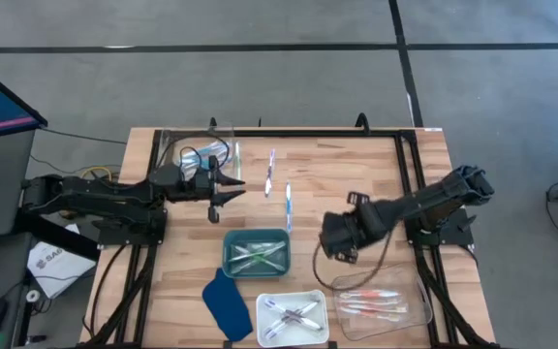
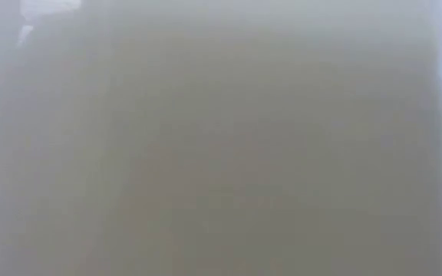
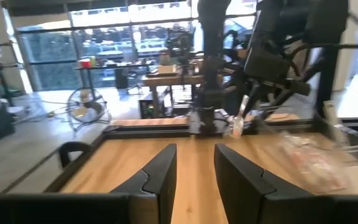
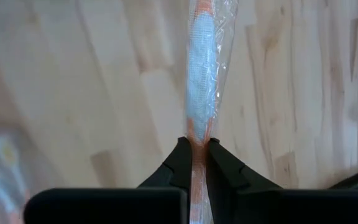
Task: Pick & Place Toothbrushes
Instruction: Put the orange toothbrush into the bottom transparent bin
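Observation:
My right gripper is over the table's right middle, shut on a pink-orange toothbrush in a clear wrapper. My left gripper hovers open and level beside the clear bin of blue toothbrushes, with nothing between its fingers. Two loose toothbrushes lie flat on the wood between the arms. Green ones lie in the green tray, purple-grey ones in the white tray, pink-orange ones in the clear tray. The low view shows only a haze. My right gripper pinches the wrapped pink-orange toothbrush between its two fingertips, on the thin handle part just behind the wider wrapped body. The fingers come from above, slanting down, along its length. The toothbrush sticks out past the fingertips toward the wood; whether its far end touches, I cannot tell.
A dark blue cloth-like piece lies left of the white tray at the near edge. A black frame rims the table's far and side edges. Bare wood lies between the two arms near the loose toothbrushes. A cable loops beneath the right arm.

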`<state>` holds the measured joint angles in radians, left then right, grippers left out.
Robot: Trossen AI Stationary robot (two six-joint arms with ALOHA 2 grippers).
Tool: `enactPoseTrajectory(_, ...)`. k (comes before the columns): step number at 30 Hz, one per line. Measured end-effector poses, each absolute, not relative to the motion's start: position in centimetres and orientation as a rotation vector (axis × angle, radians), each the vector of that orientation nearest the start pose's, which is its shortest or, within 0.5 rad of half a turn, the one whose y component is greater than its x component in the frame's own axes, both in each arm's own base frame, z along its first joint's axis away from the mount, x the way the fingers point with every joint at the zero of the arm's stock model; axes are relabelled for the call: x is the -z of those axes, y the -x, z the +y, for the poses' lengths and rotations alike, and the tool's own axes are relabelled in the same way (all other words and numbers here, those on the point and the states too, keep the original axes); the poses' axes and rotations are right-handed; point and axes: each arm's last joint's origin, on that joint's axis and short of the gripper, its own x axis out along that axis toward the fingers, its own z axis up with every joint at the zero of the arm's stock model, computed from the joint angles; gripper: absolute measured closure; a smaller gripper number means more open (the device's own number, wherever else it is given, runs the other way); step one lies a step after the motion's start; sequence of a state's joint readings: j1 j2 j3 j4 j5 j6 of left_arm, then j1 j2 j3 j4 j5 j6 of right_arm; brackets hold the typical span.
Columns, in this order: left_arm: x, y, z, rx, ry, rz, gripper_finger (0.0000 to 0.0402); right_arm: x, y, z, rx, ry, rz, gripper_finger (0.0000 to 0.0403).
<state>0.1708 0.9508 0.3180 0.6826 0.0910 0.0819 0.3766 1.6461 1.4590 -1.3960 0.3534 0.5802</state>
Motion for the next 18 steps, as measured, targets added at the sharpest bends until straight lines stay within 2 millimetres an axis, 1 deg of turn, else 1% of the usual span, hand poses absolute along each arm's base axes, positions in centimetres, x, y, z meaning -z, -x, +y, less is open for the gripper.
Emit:
enactPoseTrajectory(6,-22.8,-19.5,1.8,-0.017,-0.069,-0.062,0.03,-29.9,-24.0,13.3,0.371,0.103,1.36,0.0386)
enactPoseTrajectory(9,-22.8,-19.6,1.3,0.008,-0.068,-0.065,0.03,-31.0,-22.1,15.0,0.333,0.1,1.285,0.0387)
enactPoseTrajectory(12,-22.8,-19.6,0.9,0.028,-0.067,-0.066,0.03,-31.6,-20.5,16.9,0.286,0.104,1.189,0.0387)
enactPoseTrajectory(15,-22.8,-19.6,0.6,0.041,-0.066,-0.066,0.03,-31.7,-19.2,18.9,0.214,0.12,1.139,0.0387)
enactPoseTrajectory(18,-22.8,-19.6,0.5,0.039,-0.066,-0.067,0.03,-30.9,-18.6,20.4,0.207,0.119,1.137,0.0387)
